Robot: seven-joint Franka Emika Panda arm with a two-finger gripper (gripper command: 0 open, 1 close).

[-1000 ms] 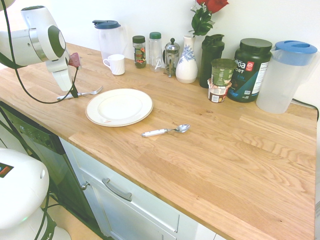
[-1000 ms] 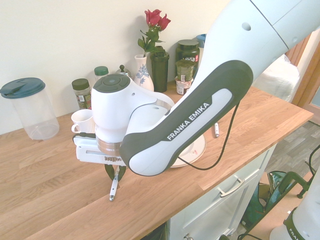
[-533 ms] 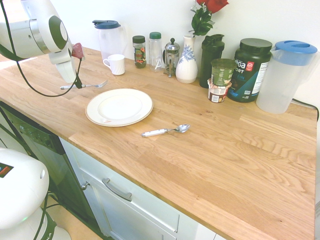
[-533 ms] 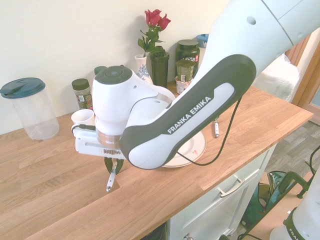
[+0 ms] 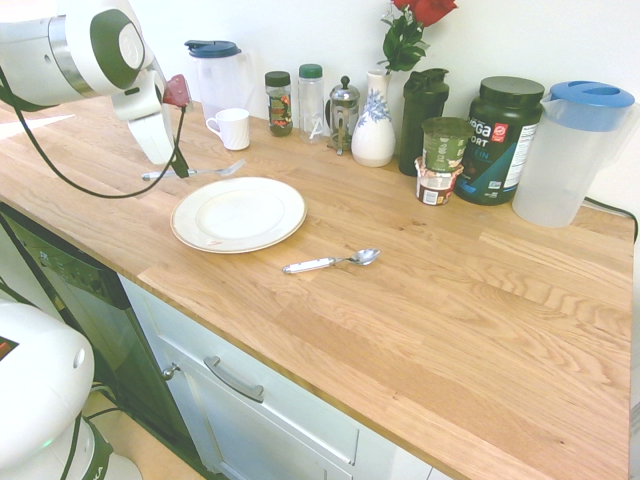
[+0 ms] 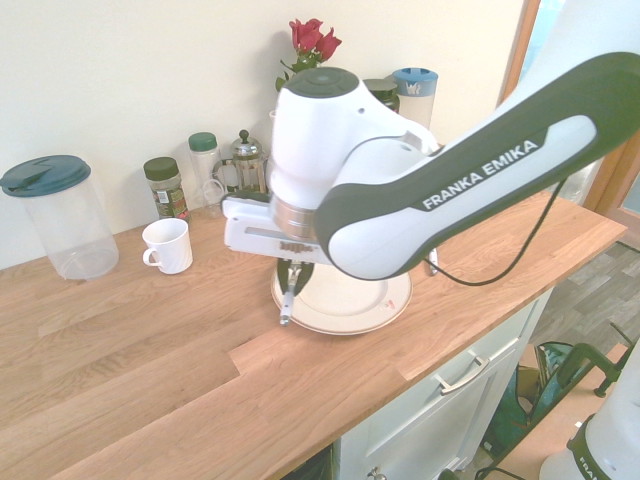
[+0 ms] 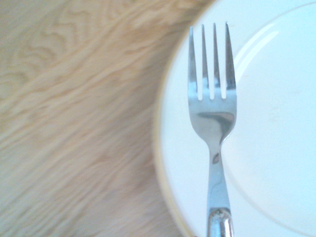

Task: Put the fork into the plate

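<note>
I am holding the fork (image 5: 193, 171) in the gripper (image 5: 182, 169), fingers pinched on its handle, and carrying it clear of the counter (image 5: 420, 290). In the wrist view the tines are sitting over the plate (image 7: 276, 123), just inside the rim; the first exterior view puts the fork near the plate's far-left rim.

Risks I am noting: the fork is sticking out sideways from a thin grip, so it could swivel or slip. Releasing this near the rim could leave the handle hanging off the plate, or tip the fork back onto the wood. A drop from height could make it bounce out.

Readable writing: "FRANKA EMIKA" on the arm (image 6: 480, 170). The dark tub (image 5: 500, 140) beyond the plate is showing partial white lettering, "ORT".
</note>
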